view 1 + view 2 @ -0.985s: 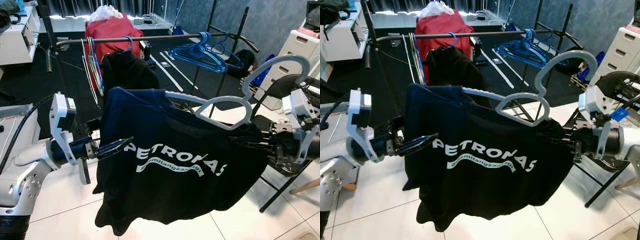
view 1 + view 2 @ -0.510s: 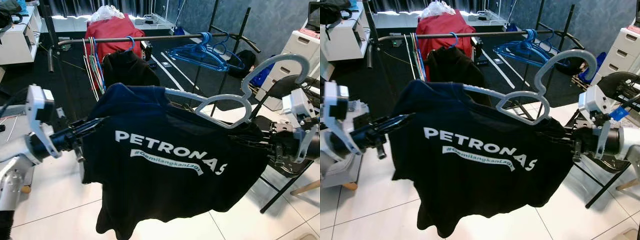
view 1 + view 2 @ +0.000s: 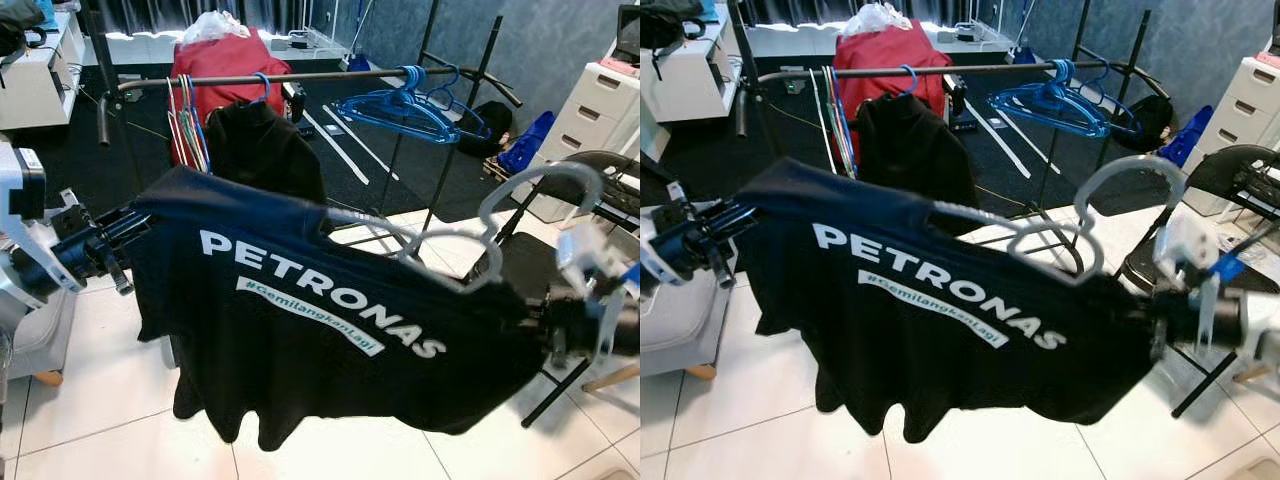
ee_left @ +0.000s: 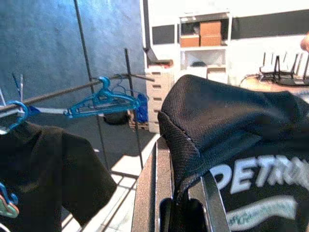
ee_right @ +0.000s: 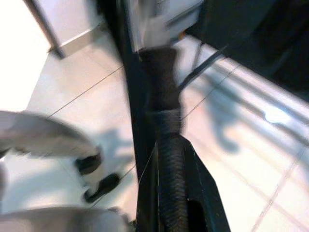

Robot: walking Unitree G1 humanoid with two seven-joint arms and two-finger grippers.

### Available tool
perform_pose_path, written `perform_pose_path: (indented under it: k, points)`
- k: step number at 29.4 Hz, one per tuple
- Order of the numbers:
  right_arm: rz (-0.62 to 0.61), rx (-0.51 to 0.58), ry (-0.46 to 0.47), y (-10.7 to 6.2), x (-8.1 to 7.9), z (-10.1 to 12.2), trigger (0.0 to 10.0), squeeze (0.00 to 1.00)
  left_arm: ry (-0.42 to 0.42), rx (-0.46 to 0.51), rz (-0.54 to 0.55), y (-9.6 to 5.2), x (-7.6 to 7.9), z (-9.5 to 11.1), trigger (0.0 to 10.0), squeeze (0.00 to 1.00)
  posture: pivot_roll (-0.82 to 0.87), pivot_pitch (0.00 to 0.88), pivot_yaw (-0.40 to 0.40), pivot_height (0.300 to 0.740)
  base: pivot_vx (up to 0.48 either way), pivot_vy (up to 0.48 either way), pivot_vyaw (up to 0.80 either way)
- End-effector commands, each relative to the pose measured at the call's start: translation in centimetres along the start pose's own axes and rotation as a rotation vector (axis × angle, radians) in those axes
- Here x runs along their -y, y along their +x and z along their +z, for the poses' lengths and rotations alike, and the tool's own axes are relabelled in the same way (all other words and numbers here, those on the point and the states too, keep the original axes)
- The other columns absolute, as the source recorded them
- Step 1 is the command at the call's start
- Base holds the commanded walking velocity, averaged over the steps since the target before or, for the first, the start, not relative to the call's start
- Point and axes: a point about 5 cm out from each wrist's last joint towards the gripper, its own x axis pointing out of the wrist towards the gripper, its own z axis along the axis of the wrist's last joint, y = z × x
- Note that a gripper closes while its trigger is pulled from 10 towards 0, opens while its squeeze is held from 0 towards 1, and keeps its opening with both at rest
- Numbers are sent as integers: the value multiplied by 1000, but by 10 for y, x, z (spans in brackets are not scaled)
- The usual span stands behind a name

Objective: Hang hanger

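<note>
White tiled floor point(image 3: 90, 400) up front, dark carpet behind with a clothes rail point(image 3: 300, 76) carrying blue hangers point(image 3: 400, 105) and a black garment point(image 3: 262, 145), white drawers point(image 3: 600, 110) at right. Grey hanger point(image 3: 480, 225) sits in a black T-shirt point(image 3: 320, 340) reading "PETRONAS", held stretched between both arms, short of the rail. Left gripper point(image 3: 125, 225) is clamped on the shirt's shoulder; right gripper point(image 3: 535, 320) is clamped on the other end, blurred.
</note>
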Motion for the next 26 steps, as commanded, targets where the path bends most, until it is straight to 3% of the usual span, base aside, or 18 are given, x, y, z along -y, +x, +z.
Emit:
perform_pose_path:
  k: [1,2,3,4,6,7,9,11,13,16,20,25,26]
  points:
    - [27,-79,47,-2,-8,-9,0,0,28,102,193,-9,-21,17,4588,0,-34,76,-67,740,0,0,0]
    - [27,-79,47,-2,-8,-9,0,0,28,102,193,-9,-21,17,4588,0,-34,76,-67,740,0,0,0]
    - [53,-83,50,1,-12,-9,0,0,16,117,219,-7,-23,17,8667,0,-34,76,-67,740,0,0,0]
    - [85,-85,47,5,-16,-7,0,0,6,123,229,-1,-23,15,9216,0,-39,75,-62,740,0,0,0]
    - [109,-80,35,9,-20,-5,0,0,-10,127,237,5,-22,11,9059,0,-40,73,-62,740,0,0,0]
    - [122,-75,27,12,-22,-3,0,0,-19,129,240,9,-21,8,9843,0,-40,73,-62,740,0,0,0]
    - [132,-63,21,14,-23,0,0,0,-24,127,247,12,-21,6,9843,0,-39,70,-61,740,0,0,0]
    - [157,-2,-6,16,-27,14,0,0,-36,92,346,17,-27,-5,10000,0,-37,66,-58,740,0,0,0]
    - [157,-2,-6,16,-27,14,0,0,-36,92,346,17,-27,-5,10000,0,-37,66,-58,740,0,0,0]
    - [192,60,-56,16,-33,33,0,0,-57,0,552,13,-45,-25,10000,0,-38,64,-57,740,0,0,0]
    - [185,117,-116,13,-33,53,0,0,-80,-162,693,7,-50,-57,10000,0,-36,56,-56,740,0,0,0]
    - [146,133,-160,10,-29,62,0,0,-119,-240,675,10,-42,-74,10000,0,-39,57,-56,740,0,0,0]
    - [106,140,-180,8,-24,65,0,0,-140,-288,613,14,-32,-84,10000,0,-39,57,-56,740,0,0,0]
